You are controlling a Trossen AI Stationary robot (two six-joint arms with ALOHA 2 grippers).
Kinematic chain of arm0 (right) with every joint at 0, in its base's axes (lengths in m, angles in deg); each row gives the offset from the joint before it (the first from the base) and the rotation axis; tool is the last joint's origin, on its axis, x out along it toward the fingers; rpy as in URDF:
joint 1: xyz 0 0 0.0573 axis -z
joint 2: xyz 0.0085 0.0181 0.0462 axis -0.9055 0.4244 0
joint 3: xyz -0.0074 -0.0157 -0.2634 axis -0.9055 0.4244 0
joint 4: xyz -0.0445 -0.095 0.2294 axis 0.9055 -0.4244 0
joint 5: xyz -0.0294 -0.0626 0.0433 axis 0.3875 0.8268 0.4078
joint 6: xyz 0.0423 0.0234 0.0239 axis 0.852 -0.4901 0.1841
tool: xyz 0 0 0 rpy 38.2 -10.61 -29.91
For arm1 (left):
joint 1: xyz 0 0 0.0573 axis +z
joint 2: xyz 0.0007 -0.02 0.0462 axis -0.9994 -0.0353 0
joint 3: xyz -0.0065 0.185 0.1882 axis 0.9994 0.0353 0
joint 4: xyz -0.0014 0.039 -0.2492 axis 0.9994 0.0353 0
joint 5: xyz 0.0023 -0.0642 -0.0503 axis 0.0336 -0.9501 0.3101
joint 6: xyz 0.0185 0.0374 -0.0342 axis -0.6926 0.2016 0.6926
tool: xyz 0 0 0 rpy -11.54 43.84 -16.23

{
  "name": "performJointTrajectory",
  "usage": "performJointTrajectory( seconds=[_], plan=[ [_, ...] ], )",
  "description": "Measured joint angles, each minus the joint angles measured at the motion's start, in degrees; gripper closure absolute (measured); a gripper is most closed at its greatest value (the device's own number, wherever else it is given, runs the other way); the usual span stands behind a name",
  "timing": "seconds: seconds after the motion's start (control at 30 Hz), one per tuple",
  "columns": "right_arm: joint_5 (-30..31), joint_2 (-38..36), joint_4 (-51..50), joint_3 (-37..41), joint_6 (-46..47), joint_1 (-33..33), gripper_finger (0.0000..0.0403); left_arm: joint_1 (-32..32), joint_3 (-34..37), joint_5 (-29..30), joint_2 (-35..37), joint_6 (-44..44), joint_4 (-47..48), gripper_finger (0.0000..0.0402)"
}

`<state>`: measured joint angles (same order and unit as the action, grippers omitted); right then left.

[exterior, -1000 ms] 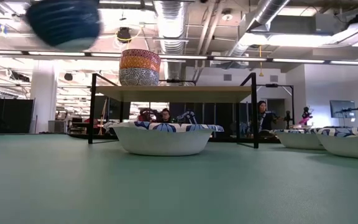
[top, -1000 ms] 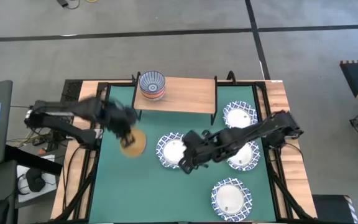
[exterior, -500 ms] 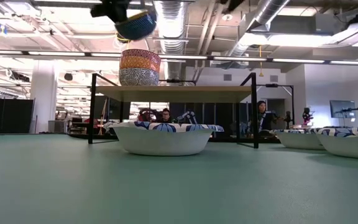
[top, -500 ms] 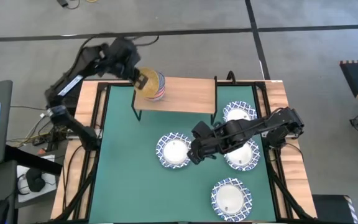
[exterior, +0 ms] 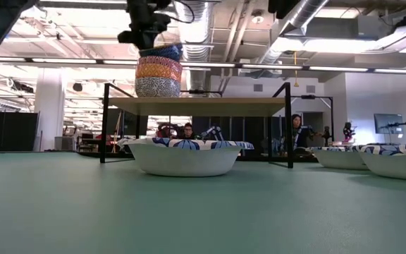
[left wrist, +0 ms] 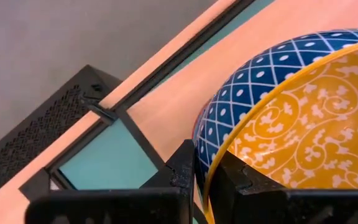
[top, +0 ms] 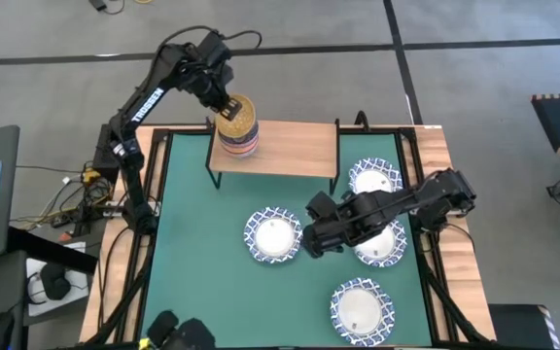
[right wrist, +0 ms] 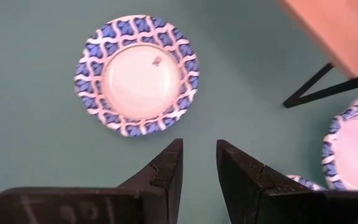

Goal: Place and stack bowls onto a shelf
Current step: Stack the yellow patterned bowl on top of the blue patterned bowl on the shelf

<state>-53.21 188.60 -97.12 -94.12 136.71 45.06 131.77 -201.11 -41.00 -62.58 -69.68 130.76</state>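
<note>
Left tool point(left wrist: 201, 180) pinching yellow bowl's point(left wrist: 303, 130) rim over the stack point(exterior: 158, 76) on the shelf point(top: 290, 148); right tool point(right wrist: 199, 163) narrowly spread, empty.

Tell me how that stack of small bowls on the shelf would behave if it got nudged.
The stack of small bowls is tall and narrow on the shelf, near one end, so it likely tips. The left tool grips the top bowl by its rim; it looks rigid, glazed, probably slippery and breakable.

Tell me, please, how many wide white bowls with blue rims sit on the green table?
4: one mid-table, one near the shelf's right legs, one partly under the right arm, one at the front.
</note>
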Motion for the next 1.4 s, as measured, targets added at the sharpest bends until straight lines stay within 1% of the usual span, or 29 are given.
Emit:
performJointTrajectory(
  seconds=[0.17,0.27,0.37,0.5,0.6,0.8,0.9,0.97,1.07,1.17,1.23,1.3,1.4],
  plan=[
    [0.5,0.0,-0.2,0.0,-2.1,1.2,0.0281,0.7,0.0,-5.1,-0.7,-1.5,0.0,0.0383],
    [0.5,0.0,-0.3,0.0,-3.5,1.6,0.0281,0.7,0.1,-7.3,-0.7,-1.4,0.0,0.0358],
    [0.4,0.0,-0.8,0.0,-4.2,2.1,0.0278,0.7,0.1,-8.6,-0.7,-1.2,0.0,0.0324],
    [0.4,0.0,-1.4,0.0,-4.8,2.4,0.0267,0.7,-1.0,-7.5,-0.7,0.3,-0.1,0.0282],
    [0.4,0.0,-1.7,0.0,-4.8,2.3,0.0256,0.7,-1.2,-6.0,-0.6,0.3,-0.1,0.0262],
    [0.3,0.0,-3.1,0.0,-4.8,2.3,0.0245,1.1,-1.1,1.3,-0.4,0.2,-0.1,0.0253],
    [0.6,0.0,-3.1,0.0,-4.9,2.4,0.0245,1.1,-1.1,1.4,-0.4,0.0,-0.1,0.0253],
    [3.3,0.0,-3.1,0.0,-5.1,2.8,0.0246,0.8,-1.1,0.1,-0.4,0.0,0.0,0.0253],
    [9.8,0.0,-2.3,0.6,-6.9,4.8,0.0247,0.4,-1.0,-1.6,0.5,-0.6,-0.1,0.0253],
    [13.5,0.1,2.1,0.8,-12.3,9.8,0.0248,0.1,-1.1,-0.2,2.7,-1.3,-0.2,0.0253],
    [13.8,0.1,8.0,0.8,-18.2,13.8,0.025,0.1,-1.1,2.2,3.8,-1.3,-0.1,0.0253],
    [12.5,0.1,15.3,0.8,-24.9,17.9,0.0254,0.2,-1.1,3.8,4.6,-1.3,0.0,0.0253],
    [8.0,0.1,26.2,0.8,-33.4,23.9,0.0261,0.2,-1.1,3.8,5.7,-1.2,0.0,0.0253]
  ],
)
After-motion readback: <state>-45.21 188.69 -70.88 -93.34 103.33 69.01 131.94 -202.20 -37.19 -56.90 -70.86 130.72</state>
